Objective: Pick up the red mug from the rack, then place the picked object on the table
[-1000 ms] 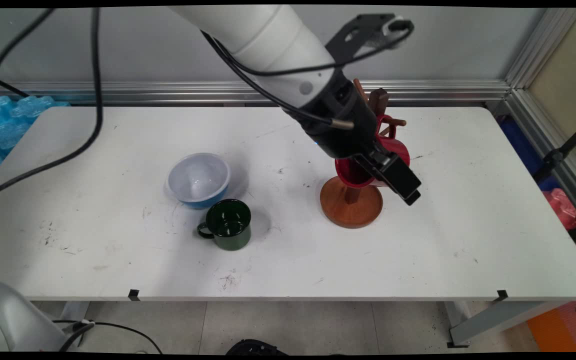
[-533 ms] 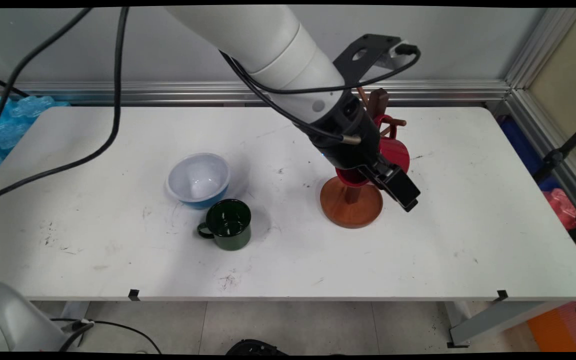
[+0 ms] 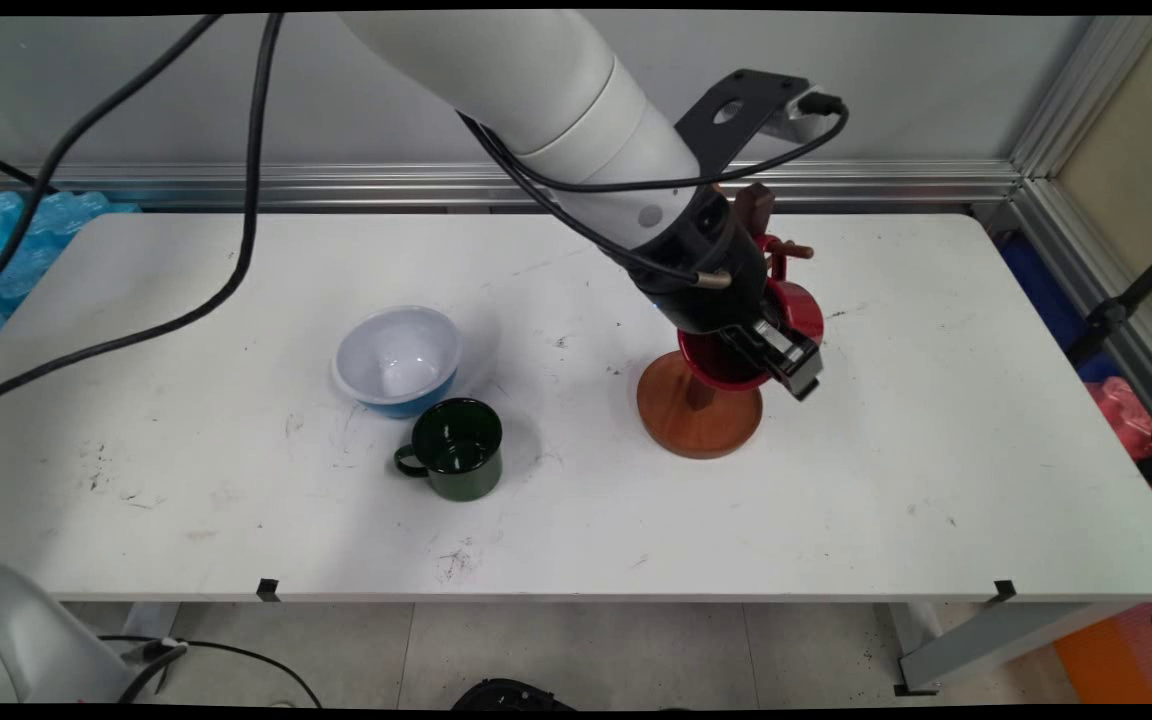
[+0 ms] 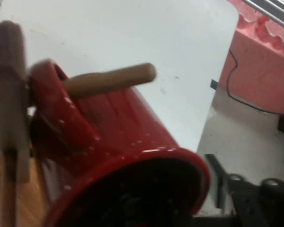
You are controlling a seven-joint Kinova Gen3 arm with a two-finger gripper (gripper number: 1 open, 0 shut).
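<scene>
GRIPPER: the black two-finger gripper (image 3: 784, 362) reaches down at the rim of the glossy red mug (image 3: 796, 305); one finger goes inside the mug's mouth, and the fingers are shut, but I cannot tell whether they clamp the rim.

RED MUG: it hangs tilted on the brown wooden mug tree (image 3: 701, 405), mouth facing down toward 7 o'clock. In the hand view the red mug (image 4: 118, 142) fills the lower middle, with a light wooden peg (image 4: 109, 80) running through its handle (image 4: 45, 78).

MUG TREE: its round base rests on the white table (image 3: 576, 500), right of the table's centre; the dark top of the post (image 3: 756, 200) and a peg (image 3: 791, 250) show above the mug at 12 o'clock.

GREEN MUG: a dark green enamel mug (image 3: 456, 450) stands upright, well apart from the gripper at 8 o'clock, handle pointing to 9 o'clock.

BOWL: a white bowl with a blue outside (image 3: 398, 360) sits just beside the green mug, at its 11 o'clock.
</scene>
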